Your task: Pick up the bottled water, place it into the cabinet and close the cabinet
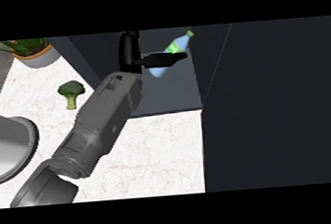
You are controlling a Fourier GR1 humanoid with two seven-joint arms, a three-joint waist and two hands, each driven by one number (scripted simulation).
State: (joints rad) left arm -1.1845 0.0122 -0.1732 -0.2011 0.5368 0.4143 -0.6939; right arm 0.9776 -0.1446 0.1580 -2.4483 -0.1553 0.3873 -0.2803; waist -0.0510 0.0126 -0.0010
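Observation:
The bottled water [178, 45], clear blue with a green label and cap, lies on the floor of the open cabinet [168, 96], cap pointing away and to the right. My left hand [130, 50] reaches into the cabinet at the end of the long grey forearm. Its black thumb [163, 60] crosses the bottle's lower body, but the hand is not shut on the bottle. The bottle's base rests on the cabinet floor. The cabinet's dark door [277, 105] stands open at the right. My right hand does not show.
A broccoli floret [71, 93] lies on the white marble counter [164, 148] left of my forearm. A potted plant [34, 51] stands at the back left. A grey round basin [7, 146] fills the left edge.

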